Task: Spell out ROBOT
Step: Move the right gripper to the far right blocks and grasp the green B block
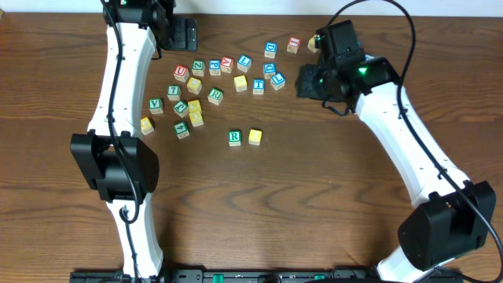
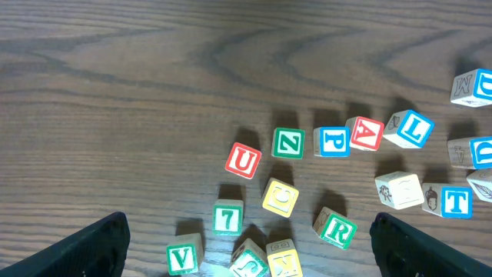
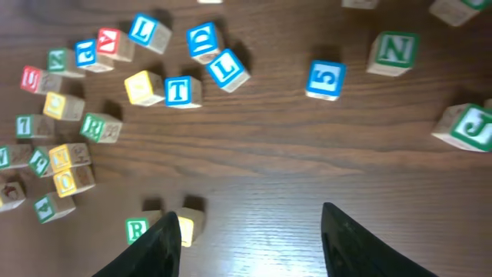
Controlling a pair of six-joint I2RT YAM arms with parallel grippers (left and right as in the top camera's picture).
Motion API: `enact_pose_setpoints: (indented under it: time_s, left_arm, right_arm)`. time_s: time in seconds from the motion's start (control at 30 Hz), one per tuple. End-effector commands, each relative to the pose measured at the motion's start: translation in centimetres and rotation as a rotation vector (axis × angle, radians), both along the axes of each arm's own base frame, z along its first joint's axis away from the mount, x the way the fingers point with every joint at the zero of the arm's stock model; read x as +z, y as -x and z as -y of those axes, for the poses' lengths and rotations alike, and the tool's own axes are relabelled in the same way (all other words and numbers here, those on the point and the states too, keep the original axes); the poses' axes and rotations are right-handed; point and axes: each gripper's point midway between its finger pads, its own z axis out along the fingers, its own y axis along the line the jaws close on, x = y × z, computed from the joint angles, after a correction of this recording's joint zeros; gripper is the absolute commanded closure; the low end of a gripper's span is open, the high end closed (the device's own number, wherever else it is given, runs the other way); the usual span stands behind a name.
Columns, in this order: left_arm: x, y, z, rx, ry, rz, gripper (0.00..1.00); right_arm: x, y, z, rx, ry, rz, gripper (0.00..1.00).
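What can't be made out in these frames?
- Right wrist: yellow cube beside the R, face partly hidden behind a finger of the right end effector.
- Overhead: the same cube's letter is too small to read.
- Left wrist: blue-printed cube cut off by the right edge.

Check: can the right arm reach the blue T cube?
Probably yes: blue T cube lies uncovered near the open right end effector, though a yellow cube crowds one side.
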Motion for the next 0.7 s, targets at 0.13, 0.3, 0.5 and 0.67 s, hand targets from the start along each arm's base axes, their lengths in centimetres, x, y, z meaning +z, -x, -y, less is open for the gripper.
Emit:
enact_pose_setpoints:
  time_s: [0.13,0.3,0.5,0.67]
  left_arm:
    - [1.8,0.0,-0.3,0.011,-0.006,0.037,0.02]
    - [1.8,0.0,-0.3,0.011,-0.006,0.037,0.01]
    - [1.8,0.0,-0.3,0.011,-0.006,0.037,0.02]
    - [1.8,0.0,-0.3,0.011,-0.006,0.037,0.02]
  right_arm:
    - [1.1,-0.6,2.4,-0.032,0.037,0.028,0.46]
    - [1.1,-0.8,3.2,-0.051,0.056,0.033,0.45]
    - [1.1,-1.0,3.7,-0.068,0.082,0.043,0.45]
    - [1.0,-0.8,3.9,-0.067,0.087,0.034,0.45]
